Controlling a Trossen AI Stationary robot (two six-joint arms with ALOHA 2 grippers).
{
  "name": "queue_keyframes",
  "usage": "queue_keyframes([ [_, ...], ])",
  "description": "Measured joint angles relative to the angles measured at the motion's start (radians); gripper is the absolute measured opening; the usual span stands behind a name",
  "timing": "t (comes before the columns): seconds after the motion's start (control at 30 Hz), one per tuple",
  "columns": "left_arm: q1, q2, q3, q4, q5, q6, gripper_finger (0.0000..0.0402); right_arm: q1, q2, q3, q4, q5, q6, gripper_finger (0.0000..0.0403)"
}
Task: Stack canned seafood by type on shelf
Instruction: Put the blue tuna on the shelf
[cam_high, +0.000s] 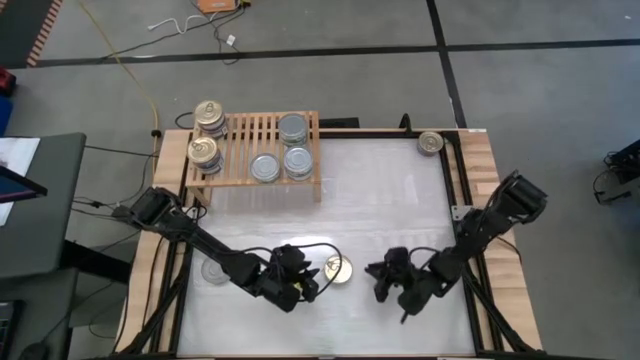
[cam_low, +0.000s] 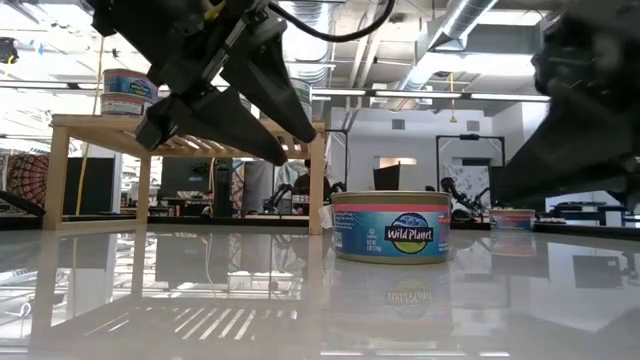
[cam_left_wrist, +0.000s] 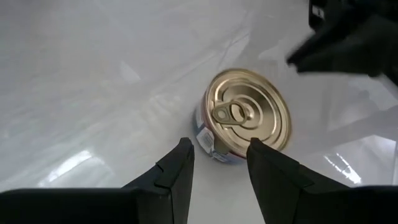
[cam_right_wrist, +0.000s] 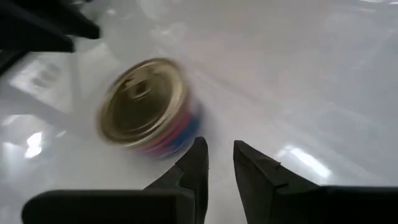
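I see the wooden shelf (cam_high: 252, 150) at the table's far left, carrying several cans. Left gripper (cam_left_wrist: 219, 163), fingers partly open and empty, sits beside the gold-top Wild Planet can (cam_high: 337, 268). Right gripper (cam_right_wrist: 219, 163), narrowly parted, holds nothing, nearby.

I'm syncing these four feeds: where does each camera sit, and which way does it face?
High view: overhead, straight down; both arms, shelf.
Low view: tabletop height, level toward the room; arms above.
Left wrist view: on that arm; left tool facing the gold-topped can.
Right wrist view: right tool, same can.
All four share that can.
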Motion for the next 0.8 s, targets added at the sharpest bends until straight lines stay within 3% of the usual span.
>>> queue_keyframes([
  [0.13, 0.020, 0.000, 0.000, 0.000, 0.000, 0.041, 0.0141, -0.039, -0.039, 0.000, -0.107, -0.015, 0.005, 0.0100],
  [0.47, 0.064, 0.000, 0.000, -0.001, 0.000, 0.070, 0.0141, -0.115, -0.037, 0.000, -0.104, -0.116, -0.049, 0.0112],
  [0.8, 0.063, 0.000, 0.000, -0.001, 0.000, 0.068, 0.0141, -0.121, -0.037, -0.001, 0.098, -0.207, -0.214, 0.0206],
])
